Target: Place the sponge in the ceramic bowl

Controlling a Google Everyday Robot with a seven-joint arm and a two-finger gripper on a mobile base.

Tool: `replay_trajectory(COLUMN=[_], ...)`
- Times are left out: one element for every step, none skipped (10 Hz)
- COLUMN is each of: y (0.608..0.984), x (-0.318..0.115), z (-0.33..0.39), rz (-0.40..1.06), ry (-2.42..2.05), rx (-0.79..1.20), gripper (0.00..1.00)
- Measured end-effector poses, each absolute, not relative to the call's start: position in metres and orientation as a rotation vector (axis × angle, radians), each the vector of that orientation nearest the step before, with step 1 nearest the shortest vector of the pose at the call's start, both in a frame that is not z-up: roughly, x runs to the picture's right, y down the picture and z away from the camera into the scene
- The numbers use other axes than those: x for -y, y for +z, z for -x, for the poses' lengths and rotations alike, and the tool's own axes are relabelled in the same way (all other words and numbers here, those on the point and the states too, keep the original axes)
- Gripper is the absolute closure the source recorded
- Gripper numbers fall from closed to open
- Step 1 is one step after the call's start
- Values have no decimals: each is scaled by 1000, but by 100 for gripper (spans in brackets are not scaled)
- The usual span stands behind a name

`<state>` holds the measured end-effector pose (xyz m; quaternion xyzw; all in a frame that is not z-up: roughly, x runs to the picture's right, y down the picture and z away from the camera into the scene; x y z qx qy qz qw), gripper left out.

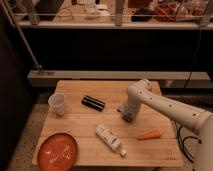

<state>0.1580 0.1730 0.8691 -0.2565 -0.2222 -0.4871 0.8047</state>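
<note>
Orange-red and shallow, the ceramic bowl (pixel 57 151) sits at the near corner of the wooden counter (pixel 162 150). Nothing shows inside it but faint pale marks, so the sponge is not in it.

The single camera view shows the arm reaching down to the counter, with the gripper (pixel 126 114) low over the boards on the far side of the counter from the bowl. A small dark-bluish patch right at its tip, touching or just under the jaws, is judged to be the sponge (pixel 129 119), though most of it is hidden. The jaws are mostly closed and still closing; whether they are gripping the pad cannot be told.

By this reading the sponge lies on the counter at the jaws, and the carry across to the bowl is what remains.

Between the jaws and the bowl lies a white tube (pixel 110 140). A black ribbed block (pixel 93 103) lies near the jaws on the bowl's side, with a white cup (pixel 58 103) beyond it. An orange stick (pixel 150 135) lies near the jaws on the side away from the bowl.
</note>
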Motion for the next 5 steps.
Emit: replay_trajectory(y=[863, 856, 852, 849, 845], x=[-167, -165, -165, -165, -164], z=[-158, -158, -158, -157, -153], rz=[541, 536, 536, 534, 525], ry=[-1043, -1045, -1044, -1048, -1059], rx=[472, 469, 466, 466, 467], gripper=[97, 100, 100, 100, 100])
